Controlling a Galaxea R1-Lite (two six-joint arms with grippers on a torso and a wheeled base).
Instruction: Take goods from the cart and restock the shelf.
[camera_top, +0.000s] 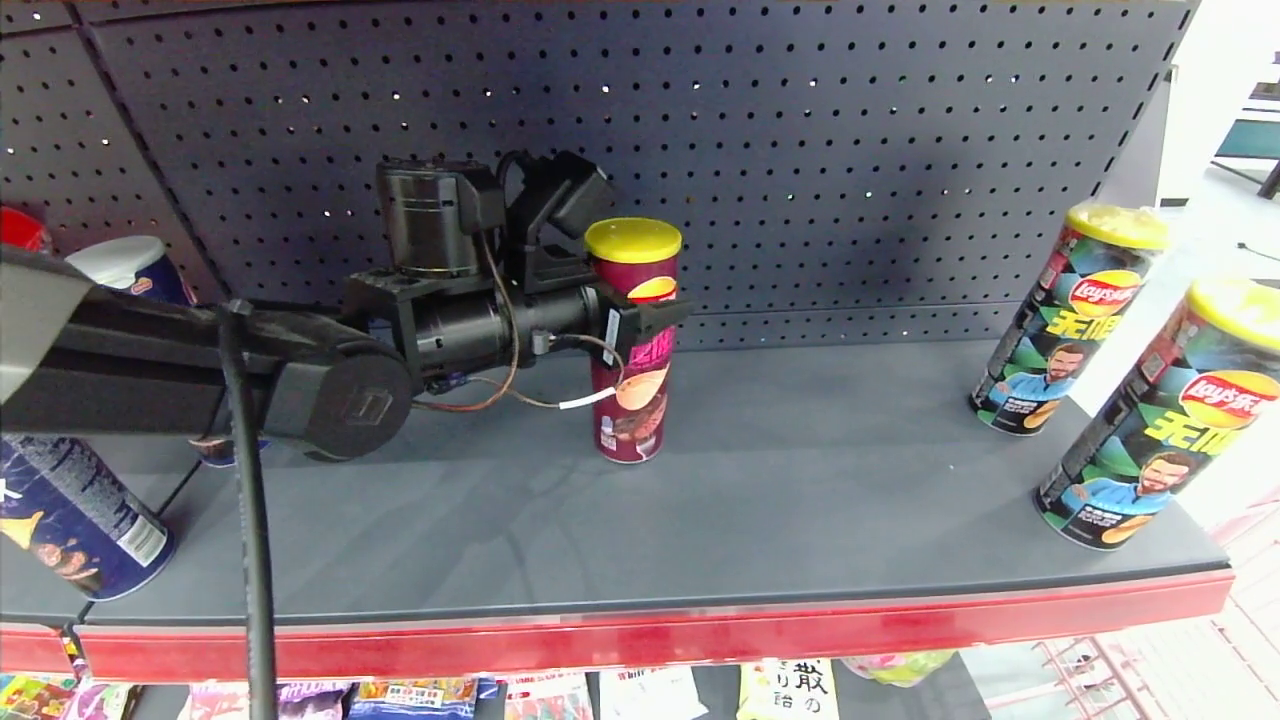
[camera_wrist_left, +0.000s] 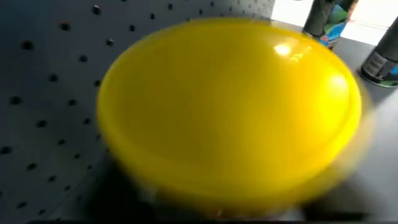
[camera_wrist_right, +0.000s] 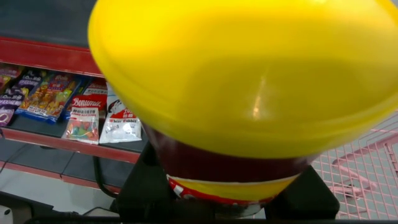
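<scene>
The maroon can (camera_top: 630, 400) stands upright on the shelf (camera_top: 800, 470), left of the middle and towards the far side, close to the pegboard (camera_top: 800, 150), with its yellow lid (camera_wrist_left: 230, 106) on. The left gripper (camera_top: 652, 316) is closing high on its body, just under the lid; 1 finger crosses the near face and the other is hidden behind. The main risk, as I judge it, is at release. A tall, narrow can held this high could tip if the fingers part unevenly or drag as the arm draws back to the left. It has open shelf on its right and near sides, so a fall could roll it towards the red front edge. The 2 green cans (camera_top: 1060, 330) at the right end stand well apart from it and look safe. The blue can (camera_top: 70, 510) sits near the front on the left, under the arm, and a low retreat could clip it. The right gripper (camera_wrist_right: 224, 199) grips a second can (camera_wrist_right: 249, 74) below shelf level, with snack packs (camera_wrist_right: 81, 118) and the cart (camera_wrist_right: 367, 168) behind it. Raised carelessly, that can could strike the shelf lip.
</scene>
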